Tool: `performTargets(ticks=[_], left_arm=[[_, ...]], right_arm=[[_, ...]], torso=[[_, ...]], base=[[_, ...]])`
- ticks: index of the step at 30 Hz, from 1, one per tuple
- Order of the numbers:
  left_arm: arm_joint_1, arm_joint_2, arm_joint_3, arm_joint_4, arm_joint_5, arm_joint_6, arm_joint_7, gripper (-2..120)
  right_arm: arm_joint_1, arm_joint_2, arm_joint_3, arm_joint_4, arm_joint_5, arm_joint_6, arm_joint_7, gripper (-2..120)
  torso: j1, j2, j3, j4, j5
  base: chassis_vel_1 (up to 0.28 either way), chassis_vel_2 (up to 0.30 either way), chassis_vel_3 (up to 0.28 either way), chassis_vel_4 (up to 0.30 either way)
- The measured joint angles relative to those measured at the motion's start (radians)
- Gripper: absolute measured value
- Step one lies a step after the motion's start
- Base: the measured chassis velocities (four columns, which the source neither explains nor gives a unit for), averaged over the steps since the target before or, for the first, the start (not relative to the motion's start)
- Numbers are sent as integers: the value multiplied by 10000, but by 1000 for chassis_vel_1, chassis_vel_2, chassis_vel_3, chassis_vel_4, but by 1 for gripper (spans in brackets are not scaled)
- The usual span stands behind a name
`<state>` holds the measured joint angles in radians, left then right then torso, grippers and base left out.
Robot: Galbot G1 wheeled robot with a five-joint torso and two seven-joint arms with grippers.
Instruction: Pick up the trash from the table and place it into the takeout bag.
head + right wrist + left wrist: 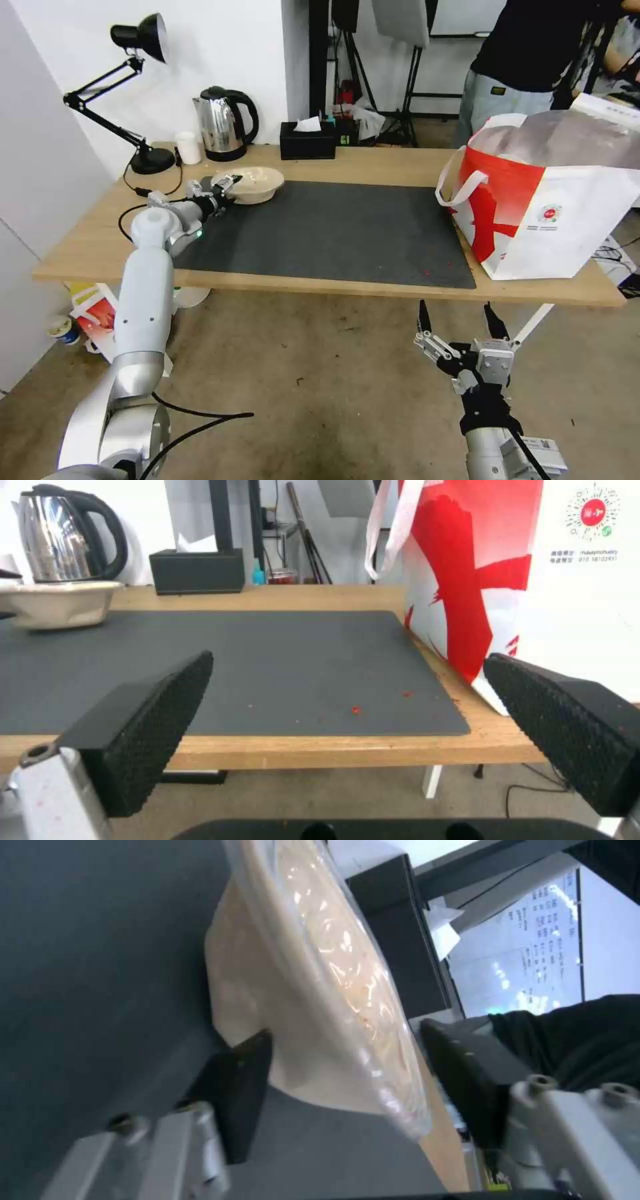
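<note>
The right pincer (459,321) hangs in front of the table (100,240), above the level of its top, with both black ribbed pads spread wide and nothing between them. Its wrist view looks level across the dark grey mat (267,670), where a few red crumbs lie near the mat's front edge.

The left pincer (225,183) reaches to the far left corner of the mat, at the shallow beige bowl (256,183). Its fingers (233,1090) are apart and straddle the near rim of the bowl. One pad lies against the bowl's outer wall; whether the other touches cannot be told. The bowl sits on the mat. The left wrist view adds that a clear film covers the bowl (313,990).

The takeout bag (567,213) stands on the table just past the mat's right edge, handles hanging loose. The right wrist view brings out its round red logo (592,511); the small lines of print under it are too fine to read.

Behind the mat stand the steel kettle (224,123) and the black tissue box (307,140)
</note>
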<state>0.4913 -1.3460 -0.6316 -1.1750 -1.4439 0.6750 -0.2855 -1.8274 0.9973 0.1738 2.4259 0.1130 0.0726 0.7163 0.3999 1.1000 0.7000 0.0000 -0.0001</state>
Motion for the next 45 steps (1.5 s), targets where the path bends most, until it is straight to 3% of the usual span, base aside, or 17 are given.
performTargets(ticks=[3, 6, 13, 15, 33, 45], left_arm=[[1, 18, 12, -61, 6, -8, 40, 48], [27, 53, 19, -119, 7, -16, 42, 31], [151, 84, 17, -197, 17, -22, 60, 13], [216, 116, 12, -248, 22, -37, 112, 0], [470, 320, -22, -557, 5, -70, 154, 0], [1146, 907, -148, -2080, -628, -71, 71, 0]], right_arm=[[0, 0, 0, 0, 0, 0, 0, 100], [0, 0, 0, 0, 1, 0, 0, 100], [0, 0, 0, 0, 0, 0, 0, 100], [0, 0, 0, 0, 0, 0, 0, 100], [0, 0, 0, 0, 0, 0, 0, 100], [0, 0, 0, 0, 0, -1, 0, 100]], torso=[[0, 0, 1, -1, 1], [0, 0, 0, -1, 1], [1, 0, 0, 0, 0], [0, 0, 0, -1, 0], [1, 0, 0, 0, 0], [-1, 0, 0, 0, 0]], base=[[0, 0, 0, 0], [0, 0, 0, 0], [0, 0, 0, 0], [0, 0, 0, 0], [0, 0, 0, 0], [0, 0, 0, 0]])
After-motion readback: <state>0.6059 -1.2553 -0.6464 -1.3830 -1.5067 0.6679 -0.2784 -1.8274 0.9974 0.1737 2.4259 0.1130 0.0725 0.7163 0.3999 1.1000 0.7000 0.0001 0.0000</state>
